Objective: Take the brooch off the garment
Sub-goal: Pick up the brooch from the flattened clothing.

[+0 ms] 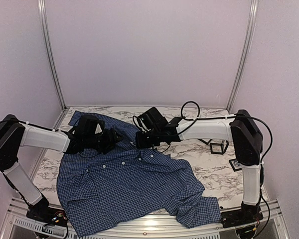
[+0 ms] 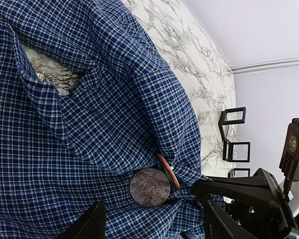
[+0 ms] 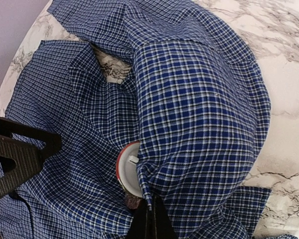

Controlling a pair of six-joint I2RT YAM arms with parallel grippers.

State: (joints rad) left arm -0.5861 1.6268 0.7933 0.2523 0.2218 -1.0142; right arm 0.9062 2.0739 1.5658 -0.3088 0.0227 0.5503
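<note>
The garment [image 1: 134, 184], a dark blue checked shirt, lies spread on the marble table, and both grippers meet at its collar end. The brooch [image 3: 128, 172] shows a white back with an orange-red rim, half under a fabric fold. From the left wrist it is an edge-on orange rim [image 2: 168, 170] beside a dark mottled round disc [image 2: 149, 187]. My right gripper [image 3: 150, 215] is shut, pinching the fabric fold right beside the brooch. My left gripper [image 2: 152, 211] is open, its fingers [image 2: 87, 226] straddling the disc just below it. The top view hides the brooch behind the grippers [image 1: 115, 139] [image 1: 138, 140].
Small black square frames [image 1: 219, 147] [image 1: 236, 164] stand on the marble table [image 1: 209, 172] to the right of the shirt, also in the left wrist view [image 2: 237, 151]. Aluminium posts and pale walls enclose the table. The shirt hem hangs near the front edge.
</note>
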